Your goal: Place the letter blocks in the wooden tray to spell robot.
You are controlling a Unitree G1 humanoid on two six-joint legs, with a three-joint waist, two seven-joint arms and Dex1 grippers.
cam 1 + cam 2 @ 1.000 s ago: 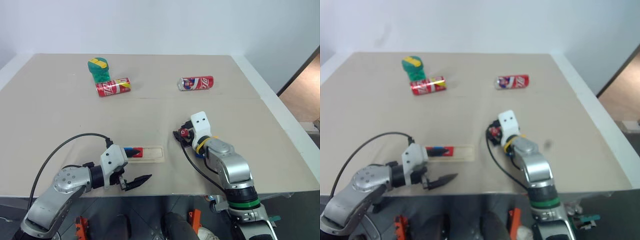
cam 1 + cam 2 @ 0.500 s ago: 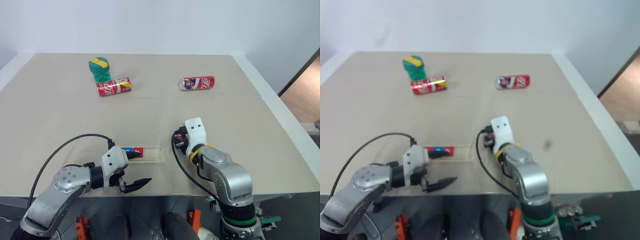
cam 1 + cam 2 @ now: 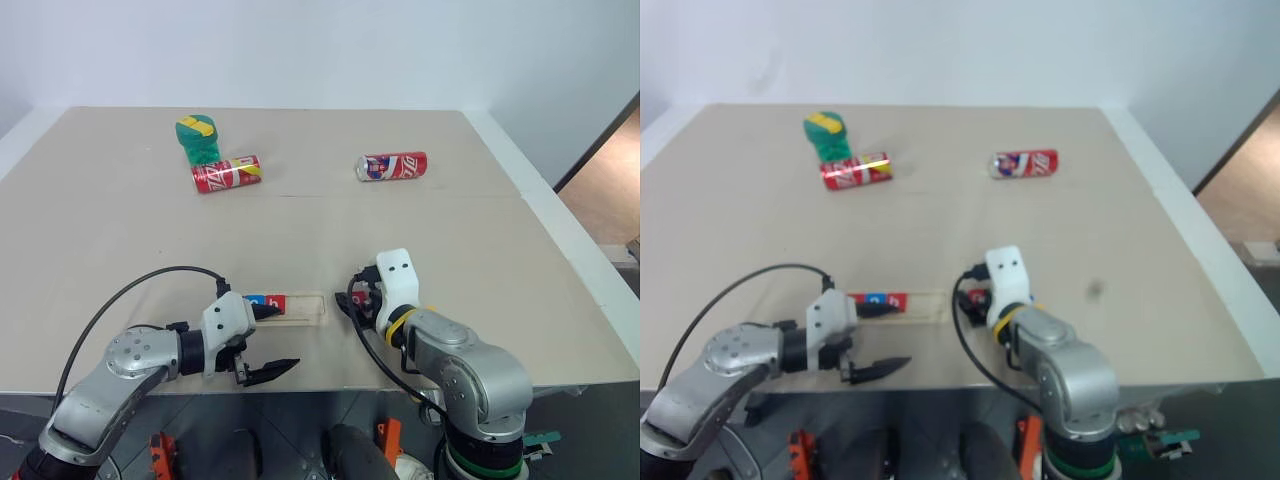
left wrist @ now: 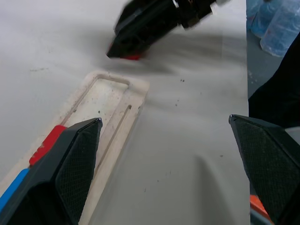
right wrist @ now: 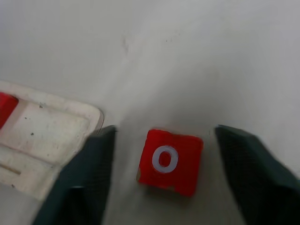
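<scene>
Where the right gripper (image 5: pixel 161 164) stood farther out on the beige table (image 3: pixel 300 220) a second ago, it has come back toward the wooden tray (image 3: pixel 300 308) and now sits just off the tray's right end. Its fingers stand apart, with a red "o" block (image 5: pixel 169 161) lying flat on the table between them, untouched on either side. That block is just beside the tray's empty end, not in the groove.

Tray contents: a blue block (image 3: pixel 254 300) and a red block (image 3: pixel 276 302) at the left end; the letter on the blue one is not readable from the head views. Right part of the groove is bare.

Left gripper (image 3: pixel 262 342) is wide open over the tray's left end, unchanged.

Judgement: the "o" block has been brought next to the tray; seating it in the groove is still to be done.
</scene>
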